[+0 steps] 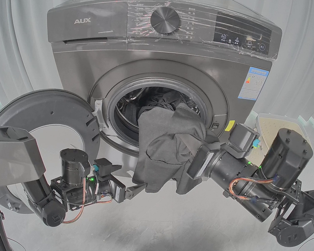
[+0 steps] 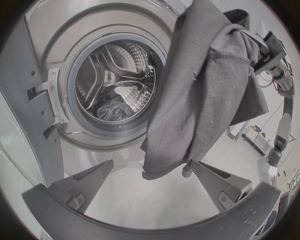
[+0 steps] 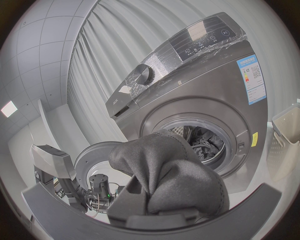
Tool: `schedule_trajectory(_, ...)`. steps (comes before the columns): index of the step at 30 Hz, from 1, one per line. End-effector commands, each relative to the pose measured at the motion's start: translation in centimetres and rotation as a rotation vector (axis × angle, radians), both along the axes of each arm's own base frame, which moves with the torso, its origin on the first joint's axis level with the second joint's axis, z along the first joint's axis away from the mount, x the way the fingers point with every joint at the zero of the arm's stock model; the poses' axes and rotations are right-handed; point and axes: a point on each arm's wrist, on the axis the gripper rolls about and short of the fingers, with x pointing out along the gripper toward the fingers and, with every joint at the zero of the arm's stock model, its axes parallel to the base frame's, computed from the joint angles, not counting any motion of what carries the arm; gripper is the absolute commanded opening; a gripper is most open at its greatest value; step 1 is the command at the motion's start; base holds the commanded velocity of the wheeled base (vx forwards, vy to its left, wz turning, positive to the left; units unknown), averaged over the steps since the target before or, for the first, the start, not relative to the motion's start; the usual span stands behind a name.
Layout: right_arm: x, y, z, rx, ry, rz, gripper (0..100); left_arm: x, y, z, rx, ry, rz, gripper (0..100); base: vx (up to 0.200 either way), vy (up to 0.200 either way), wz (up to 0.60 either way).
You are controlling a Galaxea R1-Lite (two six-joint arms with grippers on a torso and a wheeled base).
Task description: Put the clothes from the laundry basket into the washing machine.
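The right gripper [image 1: 198,155] is clamping a dark grey garment [image 1: 166,146], which is hanging across the washing machine [image 1: 97,60] opening at 5 o'clock. The left gripper [image 1: 130,181], fingers spread, is sitting at the garment's 7 o'clock.

The washing machine [image 1: 79,62] has a grey, satin, metal-look shell, and its control panel [image 1: 241,33] lies under crinkled, glossy clear film [image 1: 195,22]. The drum [image 2: 122,72] inside is bright polished steel, ribbed and perforated. The garment [image 1: 166,143] is soft, matt, dark grey knit cloth with a stitched hem. The fingers [image 2: 218,184] of my left pincer [image 2: 150,164] are matt dark plastic with ribbed pads. The laundry basket [image 3: 286,137] is cream matt plastic, perforated. The floor [image 1: 176,234] is smooth and faintly shiny.
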Motion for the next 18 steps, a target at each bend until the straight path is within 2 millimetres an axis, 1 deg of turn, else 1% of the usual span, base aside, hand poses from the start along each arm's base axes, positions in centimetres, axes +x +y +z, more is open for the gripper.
schedule_trajectory(1, -0.6, -1.3, 0.7, 0.009, -0.010, -0.008, 0, 0.6, -0.1, 0.1, -0.015, -0.009, 0.008, 100, 0.000, 0.000, 0.00)
schedule_trajectory(10, -1.0, -1.2, 0.9, 0.018, -0.018, 0.005, 0, 1.2, -0.7, -0.9, -0.006, 0.003, 0.016, 100, 0.000, 0.000, 0.00)
schedule_trajectory(13, -0.9, -0.9, 1.0, 0.023, -0.022, 0.006, 0, 1.4, -1.1, -1.2, -0.017, -0.017, 0.009, 100, 0.000, 0.000, 0.00)
schedule_trajectory(18, -0.4, -0.4, 0.6, 0.015, -0.015, 0.006, 0, 1.1, -1.5, -1.2, -0.033, -0.034, -0.016, 100, 0.000, 0.000, 0.00)
